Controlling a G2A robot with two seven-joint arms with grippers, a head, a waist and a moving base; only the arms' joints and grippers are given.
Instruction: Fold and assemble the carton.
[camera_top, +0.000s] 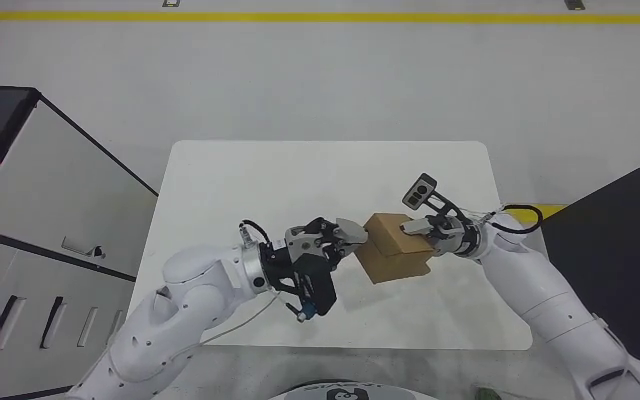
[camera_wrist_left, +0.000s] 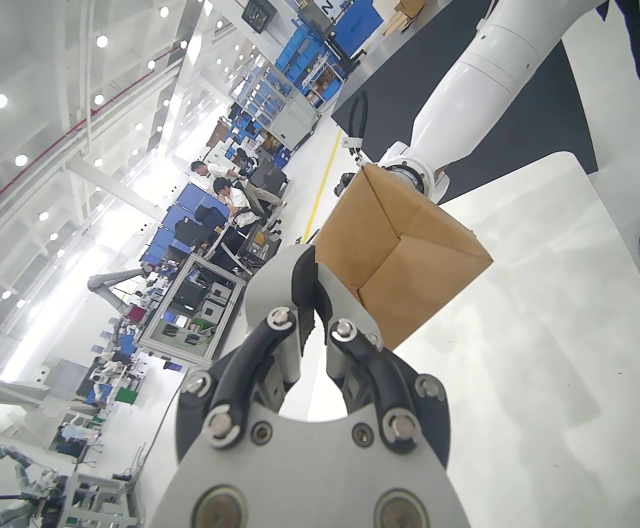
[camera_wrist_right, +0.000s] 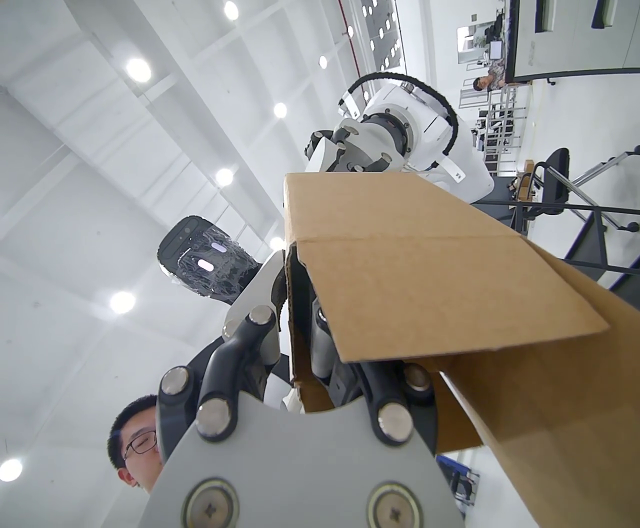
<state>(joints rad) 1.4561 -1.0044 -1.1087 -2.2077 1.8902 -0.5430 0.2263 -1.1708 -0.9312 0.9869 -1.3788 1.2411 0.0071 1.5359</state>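
Carton: boxy, matte brown cardboard

A white tabletop with rounded corners is seen on a pale grey floor, across which a yellow line is painted at the far side. A grey cabinet is placed just beside the tabletop's left edge, and a black mat is laid at its right. Round ceiling lights and racks of blue bins are shown in the hall behind.
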